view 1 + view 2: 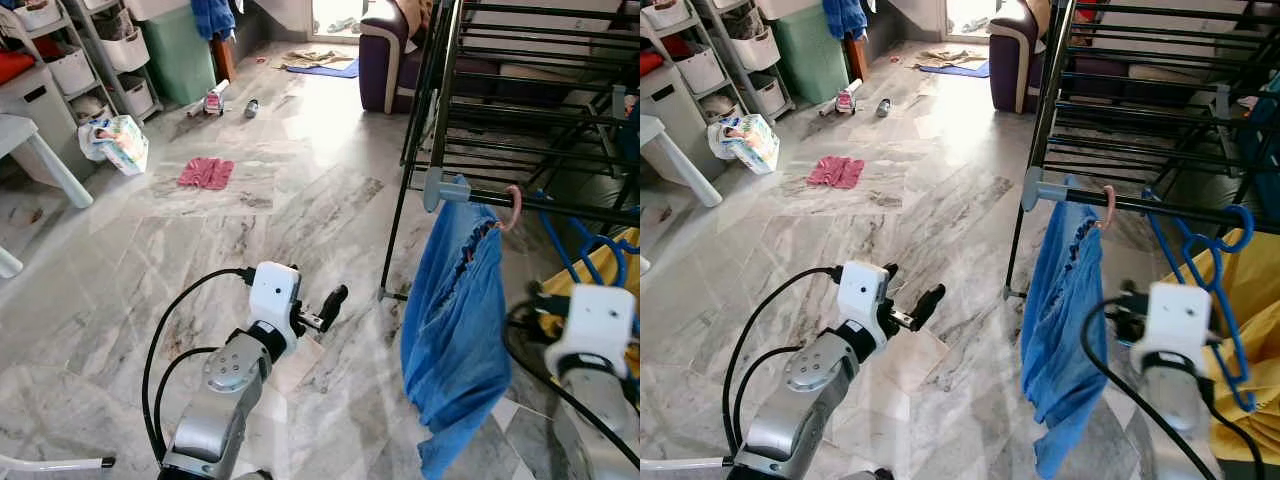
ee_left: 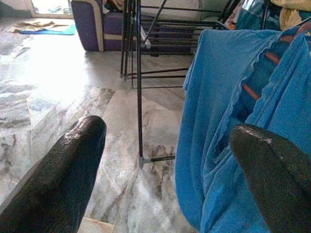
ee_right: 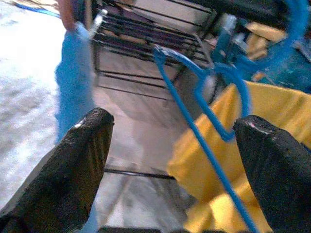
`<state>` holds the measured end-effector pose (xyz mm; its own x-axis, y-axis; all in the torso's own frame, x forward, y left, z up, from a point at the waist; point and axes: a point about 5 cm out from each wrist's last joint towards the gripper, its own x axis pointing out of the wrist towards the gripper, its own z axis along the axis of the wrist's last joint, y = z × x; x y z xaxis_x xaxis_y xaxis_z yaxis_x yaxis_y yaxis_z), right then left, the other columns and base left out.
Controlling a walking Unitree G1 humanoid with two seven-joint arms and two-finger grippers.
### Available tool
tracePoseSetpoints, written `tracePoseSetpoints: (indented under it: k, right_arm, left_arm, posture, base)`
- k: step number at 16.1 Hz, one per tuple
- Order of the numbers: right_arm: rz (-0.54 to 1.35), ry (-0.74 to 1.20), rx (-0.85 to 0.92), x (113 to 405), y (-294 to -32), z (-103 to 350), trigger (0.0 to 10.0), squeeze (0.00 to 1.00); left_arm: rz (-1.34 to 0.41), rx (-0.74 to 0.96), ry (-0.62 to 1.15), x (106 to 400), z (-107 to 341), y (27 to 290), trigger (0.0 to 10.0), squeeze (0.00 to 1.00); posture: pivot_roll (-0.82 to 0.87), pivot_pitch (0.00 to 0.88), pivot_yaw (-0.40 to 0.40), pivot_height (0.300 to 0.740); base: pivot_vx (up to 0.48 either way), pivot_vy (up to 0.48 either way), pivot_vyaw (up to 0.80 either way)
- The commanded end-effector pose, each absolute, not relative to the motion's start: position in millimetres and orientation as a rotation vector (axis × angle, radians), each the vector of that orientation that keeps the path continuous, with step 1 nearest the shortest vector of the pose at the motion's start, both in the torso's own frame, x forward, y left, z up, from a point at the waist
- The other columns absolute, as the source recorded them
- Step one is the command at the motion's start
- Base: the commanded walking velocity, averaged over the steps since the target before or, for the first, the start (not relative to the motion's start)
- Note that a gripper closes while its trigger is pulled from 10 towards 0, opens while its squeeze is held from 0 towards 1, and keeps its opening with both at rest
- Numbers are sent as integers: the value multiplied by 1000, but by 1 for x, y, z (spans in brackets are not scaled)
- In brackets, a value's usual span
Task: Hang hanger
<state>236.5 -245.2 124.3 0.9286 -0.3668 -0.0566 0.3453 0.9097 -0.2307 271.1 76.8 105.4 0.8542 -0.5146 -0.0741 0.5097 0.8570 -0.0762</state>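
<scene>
A blue garment (image 1: 455, 330) hangs on a pink hanger (image 1: 514, 208) hooked over the front rail (image 1: 575, 207) of the black drying rack (image 1: 530, 100). To its right an empty blue hanger (image 1: 1200, 250) hangs from the same rail, with a yellow garment behind it. My left gripper (image 1: 325, 308) is open and empty, low over the floor left of the blue garment and pointing toward it (image 2: 228, 145). My right gripper (image 3: 176, 120) is also open and empty, facing the blue hanger (image 3: 194, 121) and the yellow garment (image 3: 272, 126); its white wrist (image 1: 1175, 320) sits just below the rail.
The rack's leg (image 1: 392, 250) stands on the marble floor between my arms. Farther back lie a red cloth (image 1: 205, 172), a printed bag (image 1: 118, 142) and a toy (image 1: 213, 100). Shelves with baskets (image 1: 100, 50) line the left; a purple sofa (image 1: 385, 55) stands behind.
</scene>
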Motion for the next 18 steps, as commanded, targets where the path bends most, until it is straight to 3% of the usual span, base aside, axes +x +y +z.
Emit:
tracePoseSetpoints:
  k: [1,8,10,18]
  right_arm:
    - [-345,75,-199,238,-241,130,10000,0]
    - [-211,64,-54,248,-217,121,10000,0]
    - [-188,57,-143,253,-212,119,10000,0]
    - [-121,67,-76,255,-209,117,10000,0]
  left_arm:
    - [-516,-39,106,271,101,81,10000,0]
    - [-350,27,94,269,101,119,10000,0]
    - [-352,31,100,269,99,120,10000,0]
    - [-368,24,96,269,99,112,10000,0]
  posture:
    - [-36,49,21,740]
    - [3,38,19,740]
    - [4,33,14,740]
    - [2,36,11,740]
  base:
    - [0,0,0]
    - [-349,0,0]
    - [-373,0,0]
    - [-374,0,0]
